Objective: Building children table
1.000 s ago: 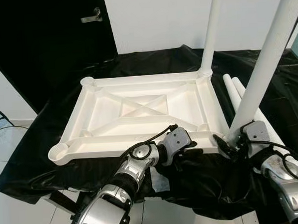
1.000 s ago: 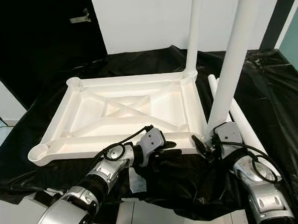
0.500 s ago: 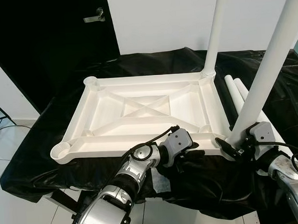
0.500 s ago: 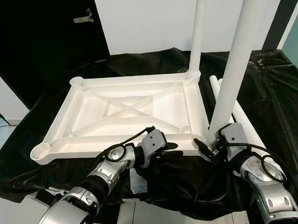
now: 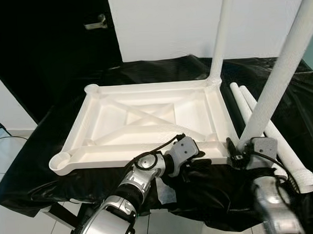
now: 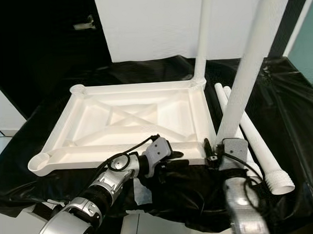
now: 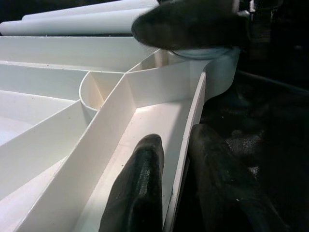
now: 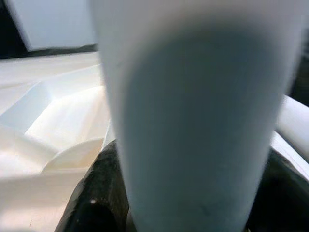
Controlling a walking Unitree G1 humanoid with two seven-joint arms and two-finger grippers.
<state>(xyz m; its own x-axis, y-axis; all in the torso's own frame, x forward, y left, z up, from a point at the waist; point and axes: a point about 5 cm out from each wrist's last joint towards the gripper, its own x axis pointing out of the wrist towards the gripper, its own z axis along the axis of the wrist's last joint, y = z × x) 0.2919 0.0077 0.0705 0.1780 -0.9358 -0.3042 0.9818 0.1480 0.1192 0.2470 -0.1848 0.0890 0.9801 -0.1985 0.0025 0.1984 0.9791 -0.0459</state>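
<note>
A desk (image 5: 117, 72) draped in a wrinkled black sheet (image 5: 281, 89) carries the parts. On the sheet lies a white plastic tabletop (image 5: 146, 120), turned underside up so its ribs and crossed braces face upward, with round sockets at its corners. Just beside it, on the robot's right, two loose white legs (image 5: 262, 127) lie side by side on the sheet.
</note>
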